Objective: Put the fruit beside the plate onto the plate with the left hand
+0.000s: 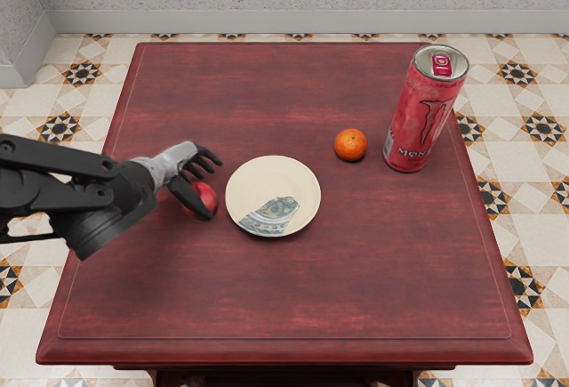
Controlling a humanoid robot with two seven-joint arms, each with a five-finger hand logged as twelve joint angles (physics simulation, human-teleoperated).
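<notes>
Just left of the plate [267,168], the red fruit [209,197] is lying on the table [293,93]. The left hand [185,175] is hovering over it, fingers [206,157] spreading wide, thumb crossing its near-left side, clasping nothing.

An orange [350,144] lies near a red can [425,109].

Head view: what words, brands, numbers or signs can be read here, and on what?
Red can: pale lettering near its base, too blurred to quote; a dark claw-like mark above it, no readable letters.
Can lid: a pink patch, illegible.
Plate: a blue-grey pattern only, no text.
Nothing else in view carries writing.
</notes>
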